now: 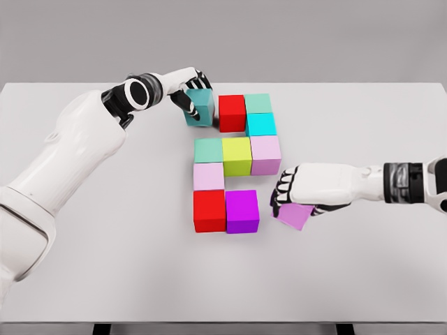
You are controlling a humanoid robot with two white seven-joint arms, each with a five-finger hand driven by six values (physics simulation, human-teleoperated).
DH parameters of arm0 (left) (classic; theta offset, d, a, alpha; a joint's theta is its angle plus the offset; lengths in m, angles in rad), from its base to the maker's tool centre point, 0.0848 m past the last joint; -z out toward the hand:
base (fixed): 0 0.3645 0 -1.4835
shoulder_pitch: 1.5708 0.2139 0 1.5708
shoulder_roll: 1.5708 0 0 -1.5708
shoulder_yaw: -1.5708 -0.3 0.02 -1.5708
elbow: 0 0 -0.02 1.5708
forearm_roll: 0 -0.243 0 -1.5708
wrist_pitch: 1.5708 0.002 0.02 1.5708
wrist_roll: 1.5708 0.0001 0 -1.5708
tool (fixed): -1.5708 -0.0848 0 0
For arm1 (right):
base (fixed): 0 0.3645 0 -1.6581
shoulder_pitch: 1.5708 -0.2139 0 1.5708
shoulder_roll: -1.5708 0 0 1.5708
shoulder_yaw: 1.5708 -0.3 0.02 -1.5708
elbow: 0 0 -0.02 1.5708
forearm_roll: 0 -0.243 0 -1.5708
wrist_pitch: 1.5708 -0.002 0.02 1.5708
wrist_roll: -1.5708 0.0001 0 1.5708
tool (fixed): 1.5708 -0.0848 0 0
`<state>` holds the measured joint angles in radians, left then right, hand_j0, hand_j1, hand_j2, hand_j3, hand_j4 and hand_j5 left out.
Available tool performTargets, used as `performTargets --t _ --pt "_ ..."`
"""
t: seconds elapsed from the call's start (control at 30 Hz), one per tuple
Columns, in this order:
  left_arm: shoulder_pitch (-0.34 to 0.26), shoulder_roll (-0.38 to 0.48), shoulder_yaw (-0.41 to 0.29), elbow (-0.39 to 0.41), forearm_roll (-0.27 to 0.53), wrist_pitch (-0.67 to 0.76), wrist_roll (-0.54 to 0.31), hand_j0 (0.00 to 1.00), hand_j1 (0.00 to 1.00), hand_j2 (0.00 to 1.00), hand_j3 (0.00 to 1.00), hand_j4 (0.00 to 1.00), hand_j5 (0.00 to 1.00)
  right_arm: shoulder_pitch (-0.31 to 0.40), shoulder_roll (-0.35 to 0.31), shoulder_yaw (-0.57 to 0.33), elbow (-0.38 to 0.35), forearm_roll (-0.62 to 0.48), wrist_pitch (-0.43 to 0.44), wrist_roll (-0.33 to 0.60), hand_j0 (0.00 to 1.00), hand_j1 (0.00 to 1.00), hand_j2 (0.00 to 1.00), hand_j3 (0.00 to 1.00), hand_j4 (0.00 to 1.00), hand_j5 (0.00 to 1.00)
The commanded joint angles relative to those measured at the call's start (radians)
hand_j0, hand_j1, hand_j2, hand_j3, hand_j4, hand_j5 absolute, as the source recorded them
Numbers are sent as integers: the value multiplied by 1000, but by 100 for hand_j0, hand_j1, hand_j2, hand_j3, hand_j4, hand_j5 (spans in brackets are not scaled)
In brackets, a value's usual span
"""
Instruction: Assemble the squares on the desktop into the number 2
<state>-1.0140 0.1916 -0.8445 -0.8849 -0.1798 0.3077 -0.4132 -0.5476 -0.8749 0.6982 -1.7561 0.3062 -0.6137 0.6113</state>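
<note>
Coloured cubes form a partial figure on the white table (105, 265). The top row holds a red cube (232, 113) and a green cube (258, 103), with a cyan cube (261, 124) below the green one. The middle row is a green cube (208, 150), a yellow-green cube (237, 155) and a lilac cube (265, 154). Under them sit a pale pink cube (208, 176), a red cube (209, 211) and a purple cube (242, 211). My left hand (190, 94) is shut on a teal cube (201, 107), tilted, just left of the top red cube. My right hand (293, 195) is shut on a lilac cube (295, 216), right of the purple one.
The table's front edge runs along the bottom of the view, with dark legs (102, 329) showing under it. A grey wall stands behind the table.
</note>
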Motion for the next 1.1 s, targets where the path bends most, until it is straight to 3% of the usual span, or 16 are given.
performTargets --t 0.0,0.1,0.33,0.4,0.47,0.5,0.63,0.77,0.9,1.0,1.07 --pt "0 0 1 -2 -4 -4 -3 56 56 56 56 56 56 -2 4 3 0 -6 3 0 62 62 62 62 62 62" --pt "0 -9 1 -3 -4 -4 -3 58 58 58 58 58 58 -5 17 13 0 -6 3 0 63 63 63 63 63 63" --pt "0 -7 1 -3 -6 -5 -3 72 72 72 72 72 72 -15 22 27 -2 -4 3 0 64 64 64 64 64 64" --pt "0 -7 1 -3 -6 -5 -3 74 74 74 74 74 74 -18 22 26 0 -4 3 0 69 69 69 69 69 69" --pt "0 -7 1 -3 -6 -5 -3 78 78 78 78 78 78 -20 24 24 -2 -2 3 0 97 97 97 97 97 97" --pt "0 -7 1 -3 -6 -5 -3 78 78 78 78 78 78 -20 22 24 -2 -2 3 0 100 100 100 100 100 100" --pt "0 -7 1 -3 -6 -5 -3 86 86 86 86 86 86 -23 25 17 0 -2 3 0 100 100 100 100 100 100" --pt "0 -7 1 -5 -6 -5 -3 90 90 90 90 90 90 -9 13 -85 0 -7 3 0 100 100 100 100 100 100" --pt "0 -7 1 -5 -6 -7 -2 91 91 91 91 91 91 -2 7 -123 10 -15 3 0 100 100 100 100 100 100" --pt "-2 0 4 -9 -4 -7 -3 96 96 96 96 96 96 14 -45 -141 15 -38 3 0 100 100 100 100 100 100" --pt "-5 -1 4 -11 -4 -7 -3 96 96 96 96 96 96 74 -78 -229 15 -52 3 0 100 100 100 100 100 100"
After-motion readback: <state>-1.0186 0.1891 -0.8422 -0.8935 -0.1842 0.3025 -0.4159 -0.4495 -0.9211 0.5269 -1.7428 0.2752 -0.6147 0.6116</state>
